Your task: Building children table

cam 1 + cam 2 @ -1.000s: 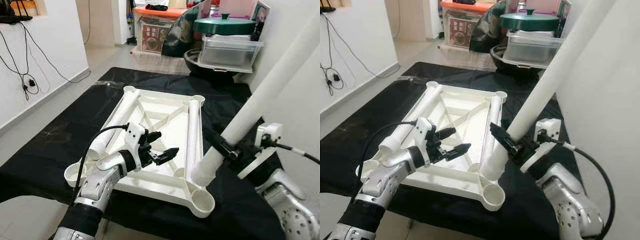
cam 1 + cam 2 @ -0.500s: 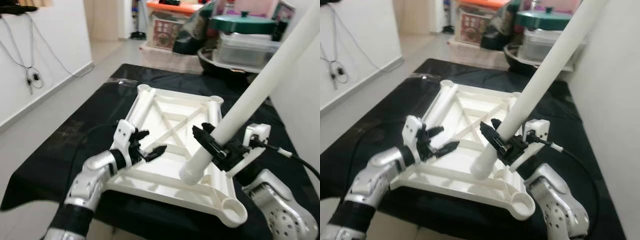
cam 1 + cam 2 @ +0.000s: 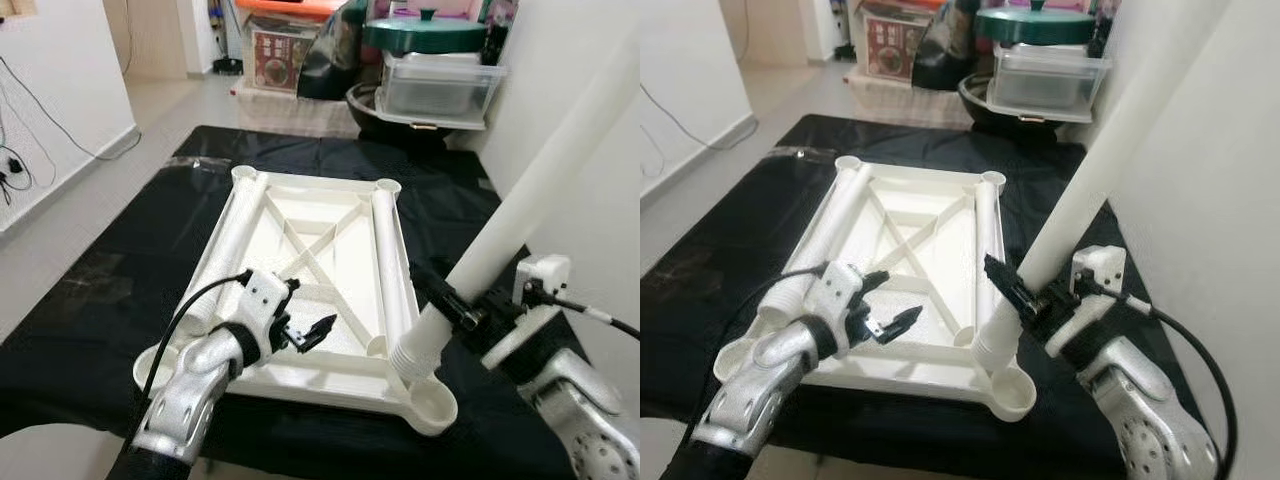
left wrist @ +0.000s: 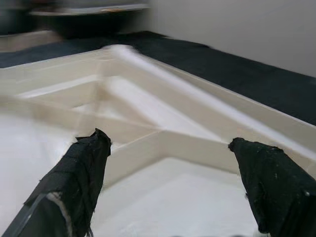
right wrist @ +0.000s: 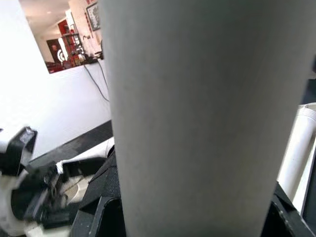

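— Tabletop [image 3: 330, 250]?
— Upside down on the black mat [image 3: 110, 290]. My left pincer [image 3: 305, 333] hangs wide above its near rib.
— And the right pincer [image 3: 450, 305]?
— Clamped on a leg [image 3: 520, 220], its threaded end just over the near right socket [image 3: 432, 403].

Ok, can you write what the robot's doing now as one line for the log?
right pincer: shut on table leg, threaded end near corner socket | left pincer: open, over tabletop

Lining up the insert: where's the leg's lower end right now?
Held in the right gripper, the table leg has its lower end just above the upside-down tabletop's near right corner socket.
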You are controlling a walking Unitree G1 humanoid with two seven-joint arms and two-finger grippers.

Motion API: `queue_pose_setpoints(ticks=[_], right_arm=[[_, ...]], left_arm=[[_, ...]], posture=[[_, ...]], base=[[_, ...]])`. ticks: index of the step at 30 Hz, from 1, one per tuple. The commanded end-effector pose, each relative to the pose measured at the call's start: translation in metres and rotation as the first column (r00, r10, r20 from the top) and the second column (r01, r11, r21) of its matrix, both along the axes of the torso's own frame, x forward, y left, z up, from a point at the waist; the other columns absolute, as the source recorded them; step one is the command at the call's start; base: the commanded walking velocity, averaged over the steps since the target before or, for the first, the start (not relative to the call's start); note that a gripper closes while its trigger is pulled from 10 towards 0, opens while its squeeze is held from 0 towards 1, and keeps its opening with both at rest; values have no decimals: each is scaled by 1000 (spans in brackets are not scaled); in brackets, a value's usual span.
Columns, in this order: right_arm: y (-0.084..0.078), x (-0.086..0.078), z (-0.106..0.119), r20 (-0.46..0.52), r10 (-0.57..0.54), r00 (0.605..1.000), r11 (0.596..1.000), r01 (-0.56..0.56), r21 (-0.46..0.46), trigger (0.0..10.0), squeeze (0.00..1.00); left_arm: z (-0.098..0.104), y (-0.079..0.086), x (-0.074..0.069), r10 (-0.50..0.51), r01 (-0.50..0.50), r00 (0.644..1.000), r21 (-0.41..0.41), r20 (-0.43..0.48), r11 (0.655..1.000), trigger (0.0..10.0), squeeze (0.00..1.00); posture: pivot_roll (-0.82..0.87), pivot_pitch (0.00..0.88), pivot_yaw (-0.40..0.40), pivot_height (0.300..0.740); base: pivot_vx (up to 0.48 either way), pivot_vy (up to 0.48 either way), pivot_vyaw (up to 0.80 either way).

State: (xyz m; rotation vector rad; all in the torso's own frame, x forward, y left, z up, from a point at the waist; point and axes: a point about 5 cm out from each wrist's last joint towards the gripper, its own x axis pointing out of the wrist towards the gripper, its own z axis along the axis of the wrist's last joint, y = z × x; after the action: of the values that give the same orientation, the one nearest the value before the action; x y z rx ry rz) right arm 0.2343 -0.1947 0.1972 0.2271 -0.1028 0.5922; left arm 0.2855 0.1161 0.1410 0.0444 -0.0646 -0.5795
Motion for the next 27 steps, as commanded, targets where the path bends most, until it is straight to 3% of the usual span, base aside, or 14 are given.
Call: queue_pose_setpoints(ticks=[1,3,4,8,10,14,16,19,22,27], right_arm=[[-4,-6,5,22,15,1000,1000,-14,-28,0,0],[-4,-7,5,20,25,999,999,-24,-33,0,0],[-3,-8,3,14,49,999,998,-48,-50,0,0],[-3,-8,0,1,89,996,992,-88,-87,0,0],[-5,-6,0,-12,131,991,985,-131,-110,0,0],[-7,-2,-2,-25,154,988,981,-155,-118,0,0],[-5,2,-10,-51,198,979,971,-203,-123,0,0],[-5,5,-14,-55,201,978,970,-207,-126,0,0],[-9,8,-19,-63,190,980,970,-197,-141,0,0],[-17,9,-26,-85,173,981,964,-186,-188,0,0]], left_arm=[[-5,9,-14,60,-63,997,-62,-46,996,10000,0],[-7,8,-21,31,-36,997,-87,-67,996,10000,0],[-8,5,-28,-41,31,996,-114,-84,993,10000,0],[-7,3,-34,-111,97,989,-136,-97,986,10000,0],[-7,3,-43,-220,198,967,-165,-130,966,10000,0],[-8,2,-51,-315,290,937,-167,-152,942,10000,0],[-6,8,-57,-400,374,896,-157,-195,914,10000,0],[-8,15,-58,-427,410,877,-118,-219,904,10000,0],[-8,29,-52,-405,397,885,-82,-230,914,10000,0],[-7,36,-50,-399,393,886,-73,-238,917,10000,0]], posture=[[129,0,-85,740],[129,0,-85,740],[134,0,-90,740],[140,0,-89,740],[144,0,-88,740],[147,0,-89,740],[159,0,-96,740],[161,0,-99,740],[172,0,-107,740],[172,0,-108,740]], base=[[0,0,0],[0,0,0],[0,0,0],[0,0,0],[0,0,0],[0,0,0],[0,0,0],[0,0,0],[0,0,0],[0,0,0]])
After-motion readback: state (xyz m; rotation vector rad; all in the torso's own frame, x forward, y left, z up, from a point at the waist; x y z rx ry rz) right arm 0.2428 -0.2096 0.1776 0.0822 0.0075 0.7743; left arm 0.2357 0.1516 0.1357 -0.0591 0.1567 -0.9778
